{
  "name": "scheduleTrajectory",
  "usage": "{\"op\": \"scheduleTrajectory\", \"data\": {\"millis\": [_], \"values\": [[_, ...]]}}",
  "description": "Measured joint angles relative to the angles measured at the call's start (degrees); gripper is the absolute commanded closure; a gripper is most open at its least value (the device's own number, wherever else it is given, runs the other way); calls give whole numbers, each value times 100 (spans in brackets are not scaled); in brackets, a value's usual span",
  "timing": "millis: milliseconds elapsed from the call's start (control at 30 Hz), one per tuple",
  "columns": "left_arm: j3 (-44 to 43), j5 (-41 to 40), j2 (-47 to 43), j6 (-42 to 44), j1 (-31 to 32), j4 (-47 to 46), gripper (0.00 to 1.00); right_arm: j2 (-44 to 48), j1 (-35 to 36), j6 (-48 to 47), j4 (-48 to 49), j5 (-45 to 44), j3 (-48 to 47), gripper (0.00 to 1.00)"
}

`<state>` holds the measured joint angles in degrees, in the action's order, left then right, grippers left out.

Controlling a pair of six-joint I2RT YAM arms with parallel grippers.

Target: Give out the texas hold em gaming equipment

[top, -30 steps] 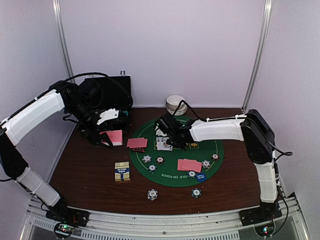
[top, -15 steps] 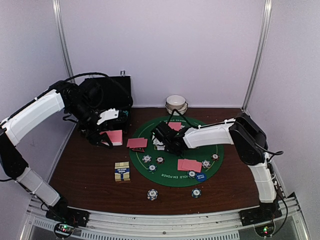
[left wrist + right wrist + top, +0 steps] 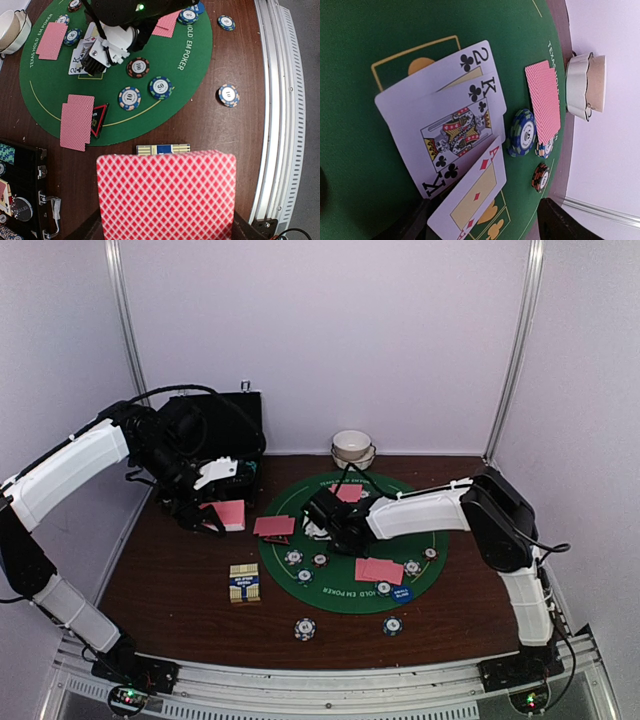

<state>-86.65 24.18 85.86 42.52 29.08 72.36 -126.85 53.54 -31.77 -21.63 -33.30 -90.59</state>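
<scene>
The worktop (image 3: 170,590) carries a round green mat (image 3: 345,585), which serves as the landmark. Off the mat's left edge, the left gripper (image 3: 212,518) hangs clenched on a deck of pink-backed cards (image 3: 165,195), well apart from the mat's centre. Over that centre the right gripper (image 3: 95,60) stands released, its jaws spread and holding nothing. Directly beneath it, three face-up cards (image 3: 455,135) lie fanned and overlapping flat on the mat. The ace is nearest its fingers, and the long axes slant across its line. The right arm is plainly nearer, so any move on this fan likely falls to it.
</scene>
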Motion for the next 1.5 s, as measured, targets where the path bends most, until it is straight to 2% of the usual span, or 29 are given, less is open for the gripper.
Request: {"op": "scheduleTrajectory", "data": {"millis": [167, 333, 633, 900, 1100, 1400, 1500], "values": [[0, 2, -4, 0, 0, 0, 78, 247, 0, 232, -85, 79, 9, 6], [0, 4, -4, 0, 0, 0, 78, 535, -22, 555, -111, 190, 9, 1], [0, 7, -4, 0, 0, 0, 78, 706, -92, 1204, -313, 415, 9, 0], [0, 7, -4, -2, 0, 2, 78, 1517, -667, 3338, -841, 1143, -149, 1], [0, 2, -4, 0, 0, 2, 78, 2068, -1134, 4662, -863, 2417, -393, 1], [0, 0, -4, 0, 0, 2, 79, 2192, -1073, 6590, -505, 5029, -118, 0], [0, 2, -4, 0, 0, 2, 79, 2249, -990, 7145, -337, 5643, 37, 1]]}}
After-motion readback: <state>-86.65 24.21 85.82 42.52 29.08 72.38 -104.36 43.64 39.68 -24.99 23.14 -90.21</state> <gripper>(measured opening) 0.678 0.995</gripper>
